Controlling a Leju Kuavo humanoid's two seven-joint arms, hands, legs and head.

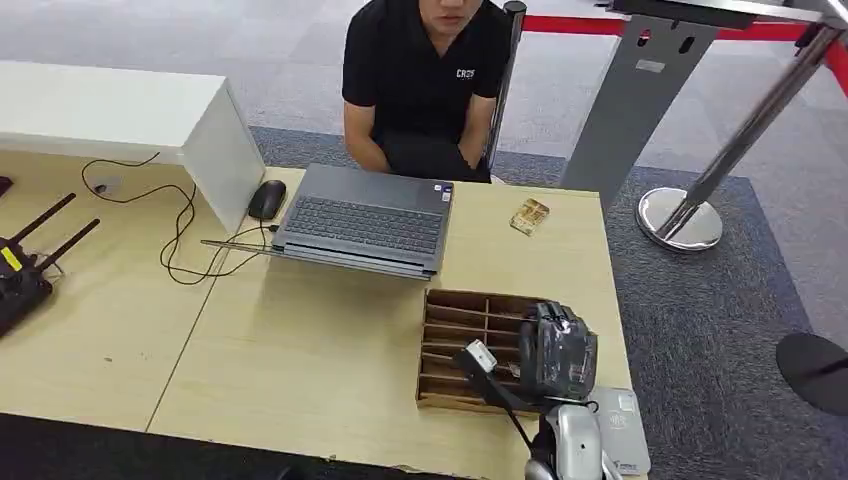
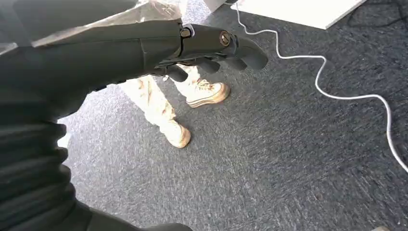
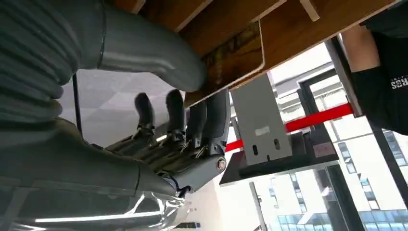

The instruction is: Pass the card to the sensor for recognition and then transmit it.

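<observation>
While my right robot hand (image 1: 557, 350) hangs over the wooden tray (image 1: 450, 335) on the bench (image 1: 300, 350), thumb and fingers (image 3: 216, 113) pinch the card (image 3: 235, 53), thin, stiff, slick, best held by its edge; my left robot hand (image 2: 211, 50) hangs open, empty

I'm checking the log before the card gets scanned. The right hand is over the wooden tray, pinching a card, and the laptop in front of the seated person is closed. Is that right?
Not quite. The laptop is open, its keyboard showing in the head view. The rest stands: the right hand is over the wooden tray, and the right wrist view shows it pinching a card.
</observation>
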